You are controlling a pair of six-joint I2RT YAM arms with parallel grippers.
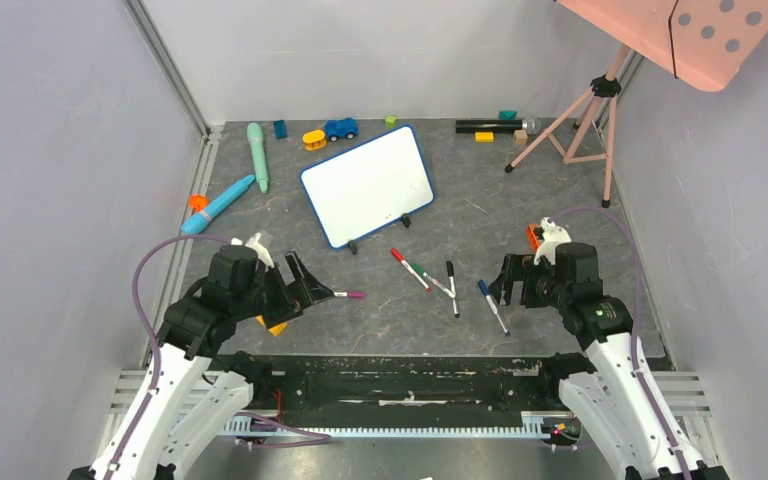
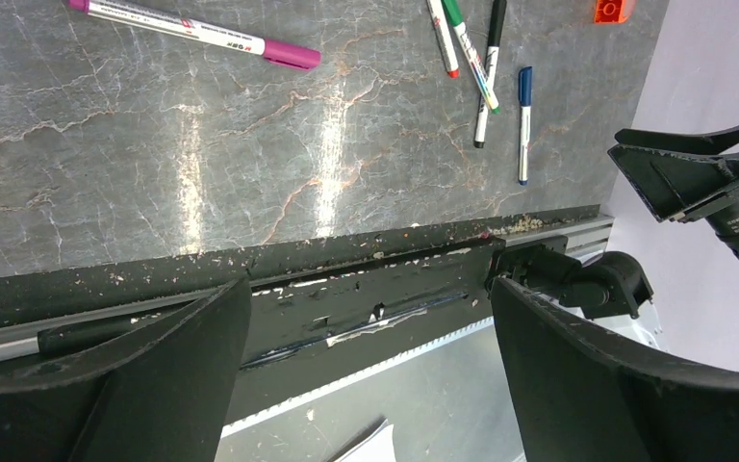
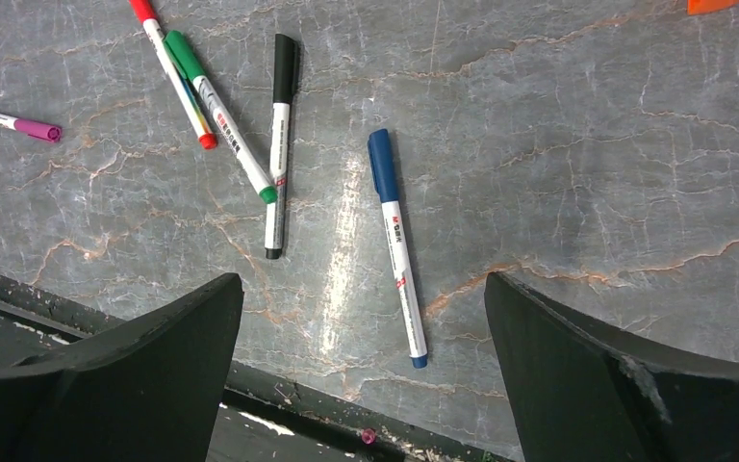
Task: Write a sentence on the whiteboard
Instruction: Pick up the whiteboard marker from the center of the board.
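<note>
The small white whiteboard with thin blue frame sits blank, beyond the markers. My left gripper and right gripper are both spread, empty. The thin blue-capped marker lies flat; a crooked pinch could roll it away.

Blue toy car sits beside yellow toy.

The left arm and right arm are showing white lower links and black joint housings. A purple cable is looping beside the left one, another beside the right. The black wedge-shaped fingers are showing scuffed, chipped edges.
</note>
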